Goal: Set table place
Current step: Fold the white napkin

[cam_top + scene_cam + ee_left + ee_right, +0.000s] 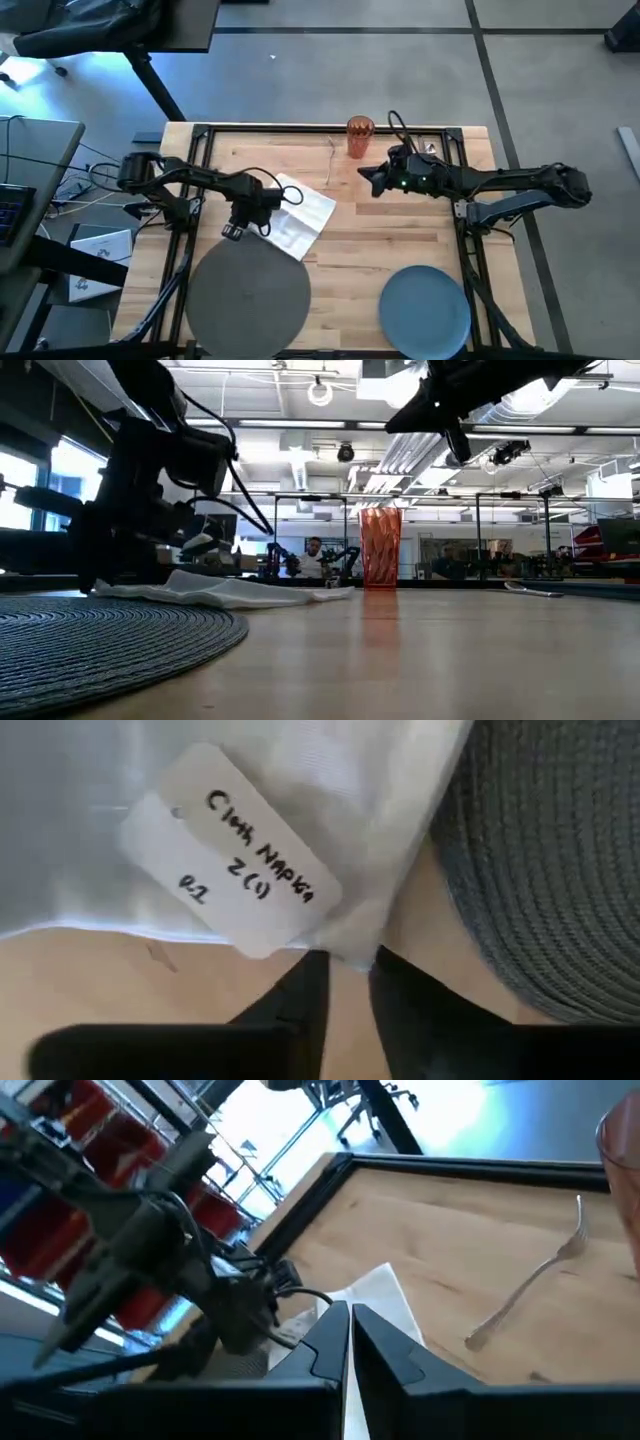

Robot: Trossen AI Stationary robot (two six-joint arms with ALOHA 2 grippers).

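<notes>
**Left gripper at napkin corner; place setting not yet assembled**

Near edge of the table (400, 245): grey placemat (248, 295) front left, blue plate (425, 308) front right, well apart, plate not on the mat.

Mid-table: white napkin (300, 218) lies rumpled just beyond the placemat, its near corner by the mat's rim. The left gripper (345, 982) sits low at that corner, next to a paper tag (232, 855). Its fingers are narrowly parted around the fabric edge; a firm pinch cannot be confirmed.

Farther back: the right gripper (350, 1330) hangs above the table, fingers nearly together, holding nothing. A fork (530, 1280) lies on the wood beyond it, and the orange tumbler (360, 137) stands upright at the far rail.

Risks, as judgement: a shallow bite on thin fabric may slip when lifted. Dragging the napkin could catch the mat's rim and shift it. The tag may end up between the fingers instead of cloth.
</notes>
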